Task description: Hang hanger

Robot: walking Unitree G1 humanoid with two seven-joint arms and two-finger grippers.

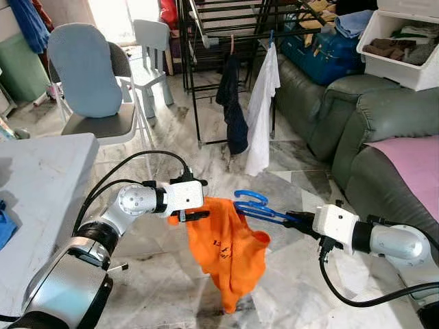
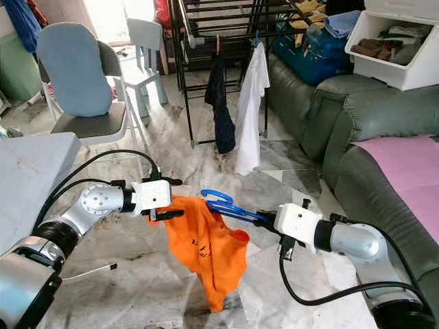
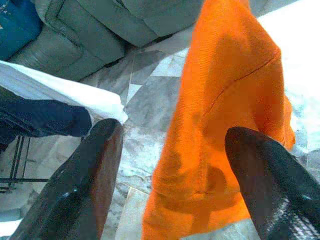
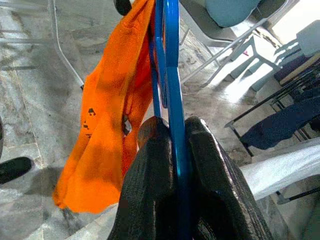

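An orange shirt (image 1: 230, 253) hangs over the floor from a blue plastic hanger (image 1: 254, 204), draped on one of its arms. My right gripper (image 1: 291, 219) is shut on the hanger's other end and holds it level. In the right wrist view the blue hanger (image 4: 172, 75) runs between the closed fingers, with the orange shirt (image 4: 105, 125) beyond. My left gripper (image 1: 195, 209) is at the shirt's upper left edge. Its black fingers (image 3: 95, 170) stand wide apart, open, with the orange cloth (image 3: 230, 100) just past them.
A black drying rack (image 1: 226, 27) stands ahead, with a white shirt (image 1: 263, 110) and a dark garment (image 1: 233, 110) hanging from it. A green sofa (image 1: 357, 123) with a white bin (image 1: 405, 41) is on the right. A chair (image 1: 89, 75) and a grey table (image 1: 41, 185) are on the left.
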